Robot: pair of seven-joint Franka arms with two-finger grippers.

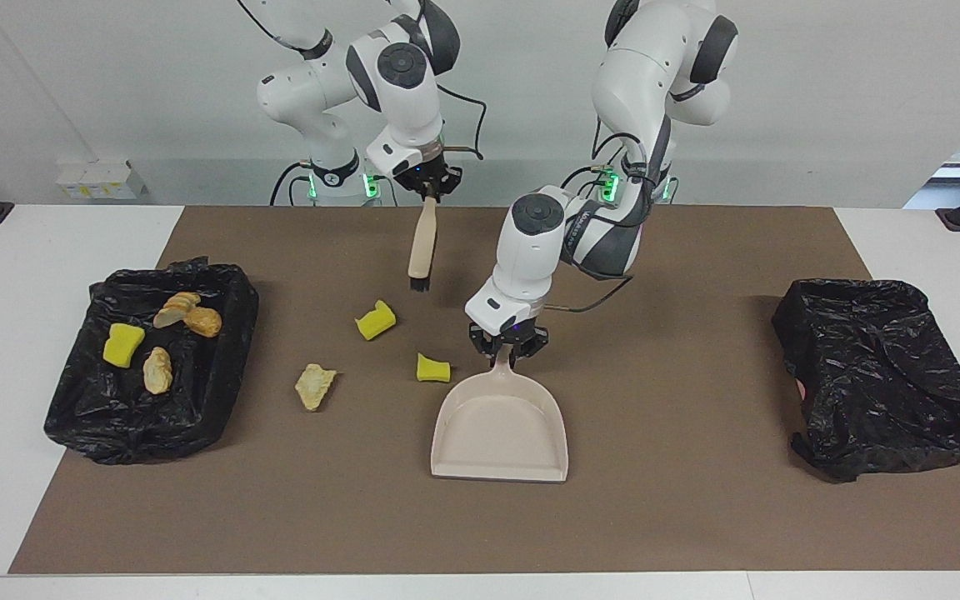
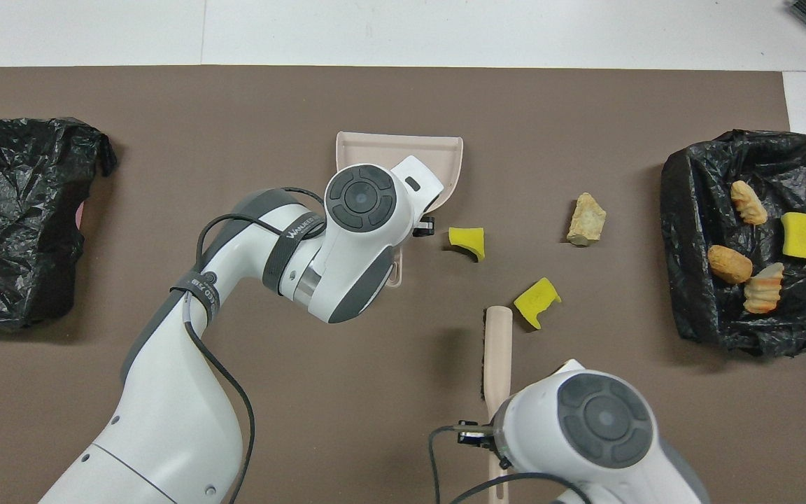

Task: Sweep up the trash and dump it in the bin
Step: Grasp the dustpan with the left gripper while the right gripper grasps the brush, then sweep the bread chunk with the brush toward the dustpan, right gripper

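The beige dustpan lies flat on the brown mat, and my left gripper is shut on its handle. In the overhead view that arm's wrist hides the grip. My right gripper is shut on the beige brush, which hangs bristles down over the mat by a yellow sponge chunk. A second sponge chunk lies beside the dustpan's handle. A pale crumb lies toward the right arm's end. The bin, black-lined, holds several scraps.
A second black-bagged bin stands at the left arm's end of the mat, with its bag crumpled over the top. The brown mat covers most of the white table. The left arm's cable loops over the mat near the dustpan.
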